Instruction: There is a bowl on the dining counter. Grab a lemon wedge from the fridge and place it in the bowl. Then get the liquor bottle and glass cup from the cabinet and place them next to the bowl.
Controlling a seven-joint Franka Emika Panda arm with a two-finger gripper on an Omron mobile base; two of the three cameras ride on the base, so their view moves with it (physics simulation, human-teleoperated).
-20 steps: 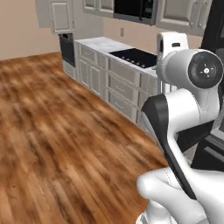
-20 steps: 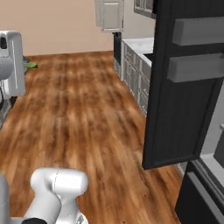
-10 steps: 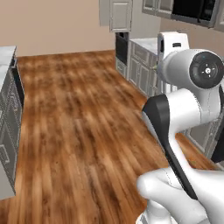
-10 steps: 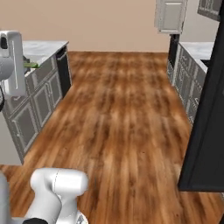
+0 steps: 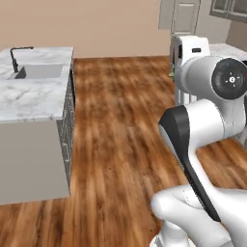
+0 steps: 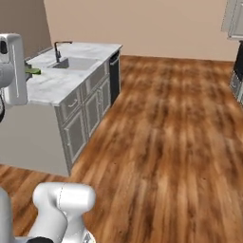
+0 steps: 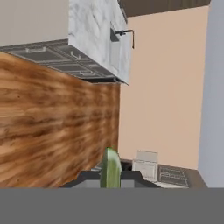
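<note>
My gripper [image 7: 110,176] is shut on a green lemon wedge [image 7: 110,167], which stands up between the fingertips in the hand view. In the right base view the wedge [image 6: 32,71] pokes out beside the white hand at the far left, in front of the dining counter [image 6: 52,88]. This white marble island carries a steel sink [image 6: 71,63] and a black faucet [image 6: 58,49]. The left base view has the counter [image 5: 29,99] at the left and the raised hand at the upper right. The bowl, fridge, liquor bottle and glass cup are out of view.
Wood floor [image 6: 171,133] stretches wide between the island and the far beige wall. Light grey wall cabinets [image 5: 185,14] hang at the upper right of the left base view. Grey panelled drawer fronts [image 6: 83,118] line the island's side.
The base has turned, so both base views swung from the black fridge door and wall counters round to the island. The gripper stays shut on the wedge.
</note>
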